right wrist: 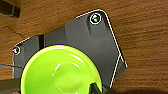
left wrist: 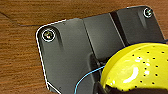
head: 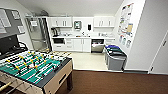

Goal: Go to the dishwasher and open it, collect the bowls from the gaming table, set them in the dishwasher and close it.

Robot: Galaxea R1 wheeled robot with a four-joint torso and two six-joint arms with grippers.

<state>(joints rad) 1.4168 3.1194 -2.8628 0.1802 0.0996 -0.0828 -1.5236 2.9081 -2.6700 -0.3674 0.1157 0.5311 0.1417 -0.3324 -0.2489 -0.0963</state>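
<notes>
Bowls ride along: yellow bowl (left wrist: 137, 68) in left end effector, green bowl (right wrist: 60, 72) in right.

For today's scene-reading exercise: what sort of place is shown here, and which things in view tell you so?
Probably an office break room with a kitchenette: a foosball table in front, white cabinets and a counter along the back wall, the dishwasher standing open, and bins beside it.

Two bowls: one yellow bowl (left wrist: 137, 68), one green bowl (right wrist: 61, 71); one foosball table (head: 35, 68).
</notes>
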